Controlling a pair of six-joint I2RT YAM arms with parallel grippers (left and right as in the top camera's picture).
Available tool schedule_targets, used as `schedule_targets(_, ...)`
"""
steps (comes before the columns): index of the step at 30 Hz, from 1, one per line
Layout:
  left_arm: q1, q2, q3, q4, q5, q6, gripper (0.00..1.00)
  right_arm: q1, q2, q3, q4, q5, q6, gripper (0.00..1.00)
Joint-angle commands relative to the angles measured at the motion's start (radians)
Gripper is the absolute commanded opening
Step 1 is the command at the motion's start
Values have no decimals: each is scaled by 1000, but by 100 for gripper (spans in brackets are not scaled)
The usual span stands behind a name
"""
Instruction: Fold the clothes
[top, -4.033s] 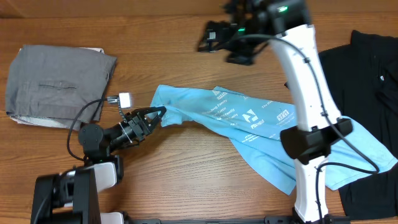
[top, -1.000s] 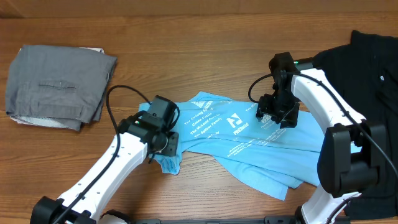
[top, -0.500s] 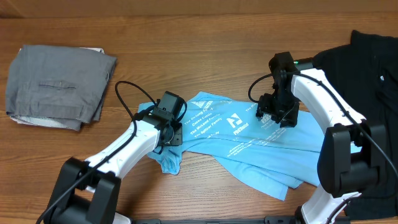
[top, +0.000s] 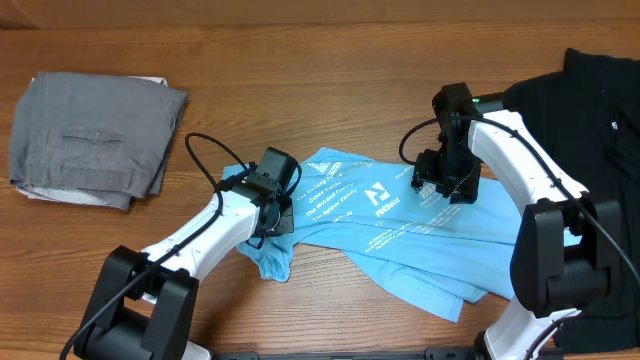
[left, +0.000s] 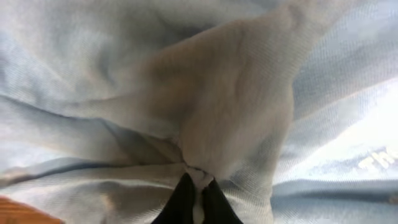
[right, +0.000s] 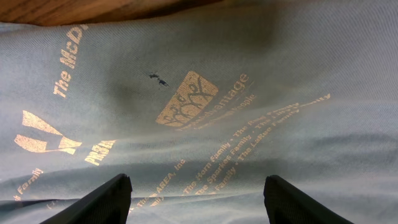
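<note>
Pinching a fold of the shirt (top: 430, 245) in the left jaws, clamped tight. Holding the right jaws wide apart above the white lettering (right: 193, 99), gripping nothing.

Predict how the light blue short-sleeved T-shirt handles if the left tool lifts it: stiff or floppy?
Likely floppy: the light blue T-shirt lies in soft folds and bunches where the left tool pinches it. Probably it would drape and drag rather than lift whole. Slipping seems unlikely; the knit looks matte.
</note>
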Motion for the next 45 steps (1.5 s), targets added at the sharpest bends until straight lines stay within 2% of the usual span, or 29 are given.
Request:
schedule_targets(1,3,-56,64,-34,-25,-8,4,3,-14,-4,1,10,1,72)
schedule_targets(11,3,-100,87,-156,-87,-8,5,3,-14,-4,-3,10,1,72)
schedule_targets(15,3,-99,84,-205,-88,-8,11,3,-14,-4,-3,10,1,72)
schedule_targets(21,3,-99,63,-218,-91,-9,13,3,-14,-4,-3,10,1,72)
schedule_targets(23,3,-99,58,-218,-91,-9,12,3,-14,-4,-3,10,1,72)
schedule_targets(26,3,-99,52,-217,-91,-9,4,3,-14,-4,-3,10,1,72)
schedule_targets(31,3,-99,52,-218,-91,-9,4,4,-14,-4,-10,9,1,70)
schedule_targets(32,3,-99,52,-219,-91,-9,4,4,-14,-4,-14,9,1,68)
schedule_targets(34,3,-100,52,-219,-89,-9,4,4,-14,-4,-26,4,1,57)
schedule_targets(35,3,-100,52,-219,-86,-10,4,4,-14,-4,-32,-3,1,48)
schedule_targets(37,3,-102,52,-219,-87,-10,4,4,-14,-4,-43,-18,1,24)
schedule_targets(40,10,-104,54,-215,-92,-14,4,5,-14,-6,-60,-21,2,4)
schedule_targets(45,53,-105,54,-214,-94,-71,4,6,-14,-58,-8,-47,2,4)
